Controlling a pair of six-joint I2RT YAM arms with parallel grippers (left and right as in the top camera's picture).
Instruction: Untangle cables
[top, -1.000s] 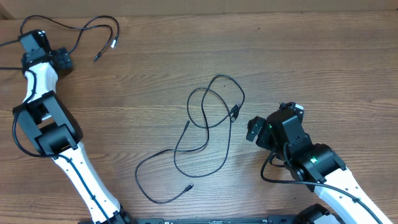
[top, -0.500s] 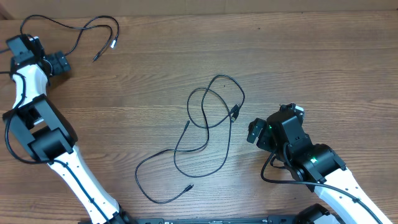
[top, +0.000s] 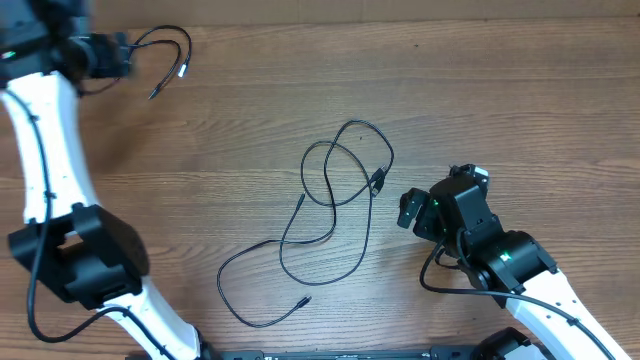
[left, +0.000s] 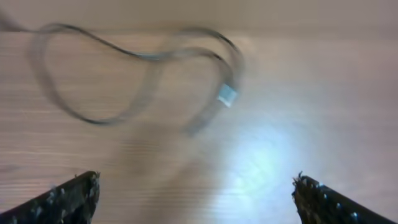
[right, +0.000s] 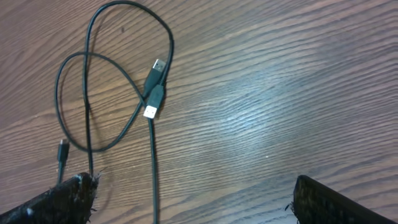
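The left arm is swinging out and away, carrying the left gripper (top: 112, 50) over the far-left corner of the table (top: 520, 90), while the right arm is sitting exactly where it was. The left jaws are standing wide apart and holding nothing. In the wrist view a blurred far cable (left: 143, 62) with a silver tip is lying on the wood ahead of them. The right gripper (top: 408, 208) is gaping too, empty, and is waiting just beside the middle cable (top: 335, 200). That one is sprawling mid-table in crossing loops, with two plugs (right: 155, 93) lying side by side. I'm reading this as one cord parted off and the loops waiting to be opened. The next move is calling for a pinch on a plug end and a clean pull away from the crossings. No containers are showing anywhere.
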